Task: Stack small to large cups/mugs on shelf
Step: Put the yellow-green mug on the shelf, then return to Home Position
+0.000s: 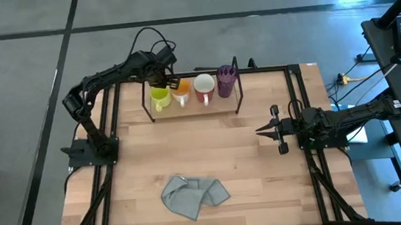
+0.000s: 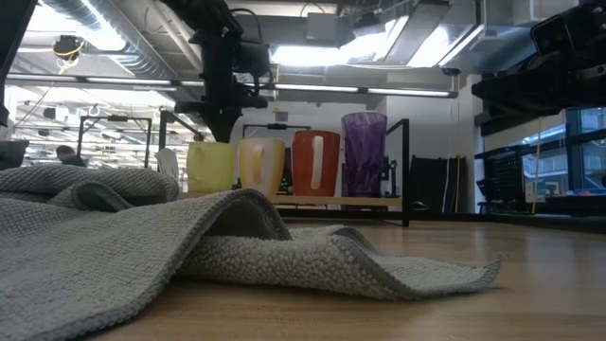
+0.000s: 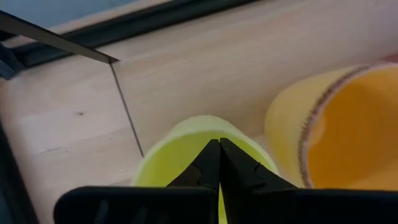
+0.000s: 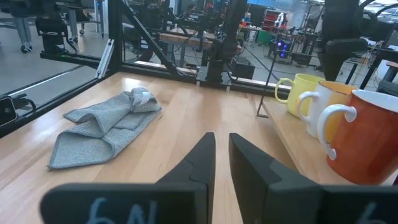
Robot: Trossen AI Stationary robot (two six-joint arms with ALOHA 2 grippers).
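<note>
Four mugs already stand in a row on the shelf [image 1: 235,76]: yellow mug [image 1: 159,96], white mug, orange mug, then purple tumbler [image 1: 226,80], smallest to tallest. My left gripper [image 1: 162,80] hangs just over the yellow mug's rim, fingers pressed together and holding nothing. I judge the placing done, so the careful part is leaving: I should lift straight up before swinging away, so my fingers don't clip the rim or nudge the white mug just beside it. My right gripper [image 1: 261,129] waits over the table's right side, fingers nearly together with a narrow gap, empty, well apart from the grey cloth [image 1: 192,194].
</note>
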